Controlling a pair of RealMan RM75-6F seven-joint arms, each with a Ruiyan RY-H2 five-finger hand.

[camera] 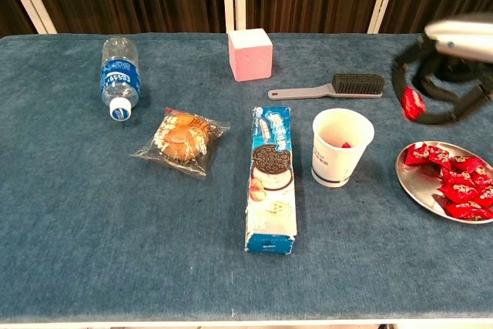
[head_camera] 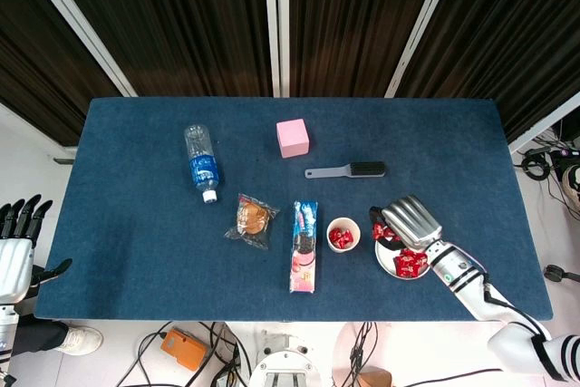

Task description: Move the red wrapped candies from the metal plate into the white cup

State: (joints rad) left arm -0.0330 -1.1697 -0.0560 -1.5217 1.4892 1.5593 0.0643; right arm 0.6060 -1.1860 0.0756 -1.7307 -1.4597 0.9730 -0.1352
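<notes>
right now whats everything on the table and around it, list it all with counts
table: one, blue cloth top
water bottle: one, clear with blue label, lying far left
pink cube: one, back centre
brush: one, grey handle with dark bristles, right of the cube
wrapped pastry: one, clear wrapper, left of centre
cookie box: one, blue, lying flat in the centre
white cup: one, right of the box, red candy inside
metal plate: one, silver, near right edge
red candies: several, piled on the plate
held candy: one, red, in the raised hand
left hand: off the table's left edge, fingers apart, holding nothing
right hand: raised above the plate, pinches the held candy
</notes>
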